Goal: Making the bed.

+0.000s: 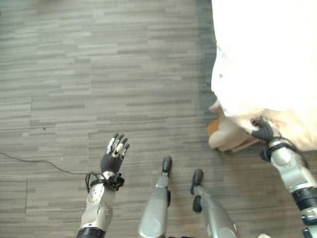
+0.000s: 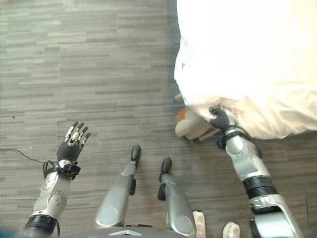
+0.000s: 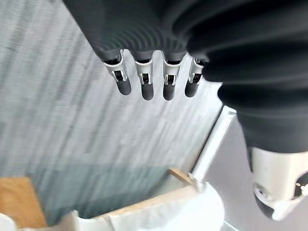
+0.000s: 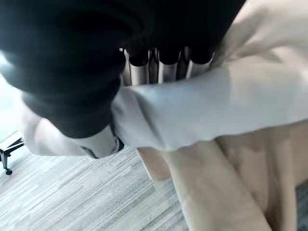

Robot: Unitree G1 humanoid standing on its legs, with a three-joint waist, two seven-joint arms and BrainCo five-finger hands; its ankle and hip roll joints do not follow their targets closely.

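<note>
Across most of the left eye view runs a grey wood-plank floor (image 1: 99, 74), and no writing or label can be read on anything here. Filling the upper right of that view is the bed, covered by a white duvet (image 1: 267, 54) whose bunched edge hangs down over the side. Just under that edge, at centre right, a beige sheet (image 1: 225, 136) bulges out over the bed's wooden corner (image 1: 213, 127). At the duvet's lower edge sits the right hand (image 1: 261, 130), its arm coming up from the lower right corner. Seen from the right wrist view, its fingers (image 4: 166, 70) reach over a fold of the white cloth and their tips are hidden behind it, but they are closed on the fabric. Lower left in the left eye view, well apart from the bed, the left hand (image 1: 115, 151) is raised over the bare floor with fingers straight and slightly spread, holding nothing; its wrist view shows the same fingers (image 3: 147, 77) side by side above the planks.
</note>
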